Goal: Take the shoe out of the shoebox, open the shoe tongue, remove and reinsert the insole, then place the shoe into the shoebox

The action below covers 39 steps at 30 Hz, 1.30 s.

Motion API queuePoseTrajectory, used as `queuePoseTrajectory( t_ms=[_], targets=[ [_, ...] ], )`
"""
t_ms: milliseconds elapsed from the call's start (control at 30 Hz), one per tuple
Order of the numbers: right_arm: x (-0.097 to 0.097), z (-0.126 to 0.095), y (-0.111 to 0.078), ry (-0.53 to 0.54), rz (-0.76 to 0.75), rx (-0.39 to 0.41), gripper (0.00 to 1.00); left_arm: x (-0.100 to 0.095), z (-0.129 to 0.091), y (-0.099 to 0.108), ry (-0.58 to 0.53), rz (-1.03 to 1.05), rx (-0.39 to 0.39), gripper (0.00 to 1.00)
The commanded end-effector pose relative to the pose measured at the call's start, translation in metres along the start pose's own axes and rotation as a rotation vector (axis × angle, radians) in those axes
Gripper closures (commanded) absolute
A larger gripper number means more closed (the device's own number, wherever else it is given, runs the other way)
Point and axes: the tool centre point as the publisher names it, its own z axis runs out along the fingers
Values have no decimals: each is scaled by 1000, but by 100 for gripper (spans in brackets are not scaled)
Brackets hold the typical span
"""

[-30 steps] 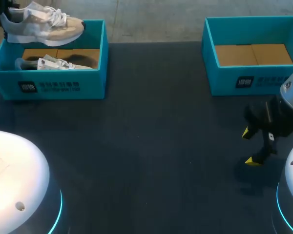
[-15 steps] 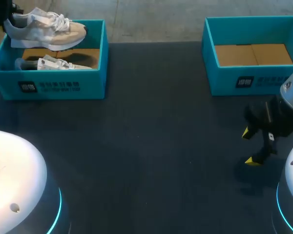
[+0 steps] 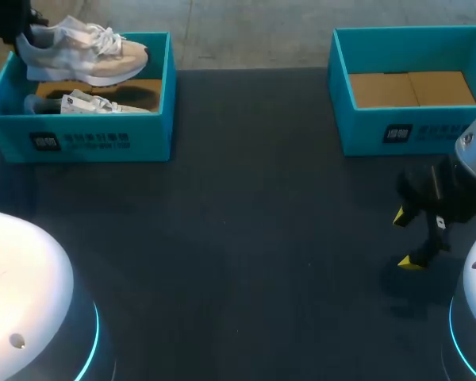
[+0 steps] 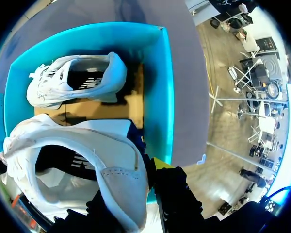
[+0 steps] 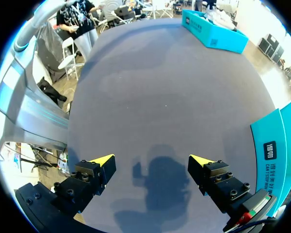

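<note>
A white and beige shoe (image 3: 83,54) hangs over the left teal shoebox (image 3: 79,141), with my left gripper (image 3: 20,32) shut on its heel at the box's far left corner. In the left wrist view the held shoe (image 4: 87,170) fills the space at my fingers, its heel collar pinched between them; one yellow fingertip (image 4: 161,163) shows. A second white shoe (image 3: 91,103) (image 4: 77,82) stands upright on the box's cardboard floor. My right gripper (image 3: 407,238) (image 5: 153,162) hovers open low over the table at the right, nothing between its fingers (image 5: 102,161).
A second teal shoebox (image 3: 412,131) stands at the back right with only a cardboard floor showing; its wall (image 5: 276,145) is close beside my right gripper. Dark table (image 3: 246,238) stretches between the two boxes.
My left gripper has carried the shoe a little to the right over the left box. The right arm has not moved.
</note>
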Motion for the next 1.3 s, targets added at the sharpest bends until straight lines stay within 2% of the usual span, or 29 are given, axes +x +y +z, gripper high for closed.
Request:
queuePoseTrajectory(
  t_ms=[33,633,1067,1300],
  targets=[
    [2,0,0,-3,0,0,0,-2,3,2,12,-4,4,100],
    [2,0,0,-3,0,0,0,-9,25,-4,23,-18,37,100],
    [2,0,0,-3,0,0,0,-9,24,14,25,-50,14,100],
    [2,0,0,-3,0,0,0,-14,31,17,28,-46,16,100]
  ],
)
